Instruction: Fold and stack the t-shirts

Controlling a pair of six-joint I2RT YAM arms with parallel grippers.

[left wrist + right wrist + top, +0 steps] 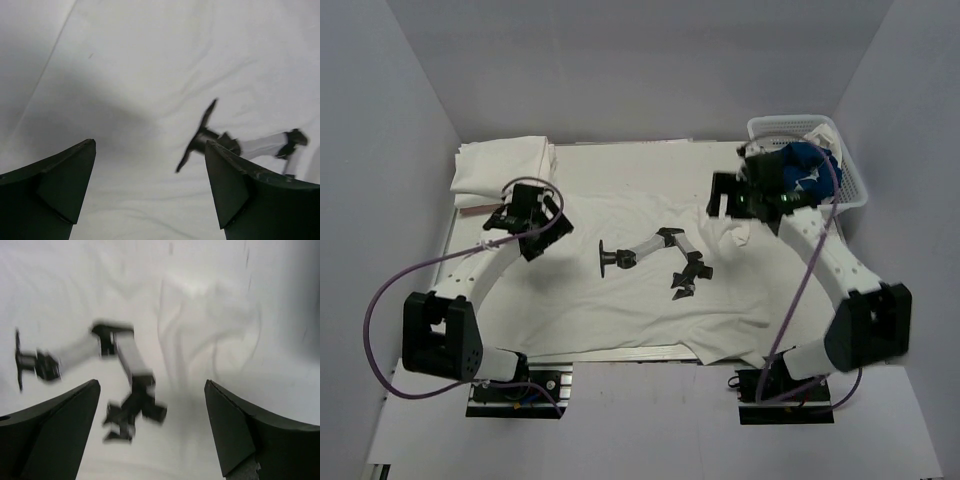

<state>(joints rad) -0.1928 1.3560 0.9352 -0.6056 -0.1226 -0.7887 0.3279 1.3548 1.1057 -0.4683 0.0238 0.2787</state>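
A large white short-sleeved t-shirt (620, 310) lies spread open across the middle of the pale counter (640, 165), its chest marked with a black-and-white figure shaped like a jointed arm (655, 258). The cloth lies mostly flat, with soft creases. It is rumpled into a small ridge (740, 235) on its right side, and its near right corner droops over the counter's near edge.

The left gripper (150, 190) hangs above the shirt's left part, its two dark fingers spread wide with nothing between them. In the left wrist view only white cloth and the figure's flat, T-shaped end show below it. The right gripper (152, 430) hangs over the shirt's far right part, just beside the rumpled ridge. Its fingers are likewise wide apart and hold nothing. The right wrist view is blurred, but creased cloth and the figure can be made out beneath it.

A stack of folded white t-shirts (500, 170) sits at the far left corner of the counter, well apart from the spread shirt's middle. At the far right stands a white plastic lattice basket (855, 190) holding a crumpled royal blue t-shirt (807, 160) and, at its far side, a bundle of white cloth (820, 130). The right arm's wrist partly hides the basket's left side in the overhead view.
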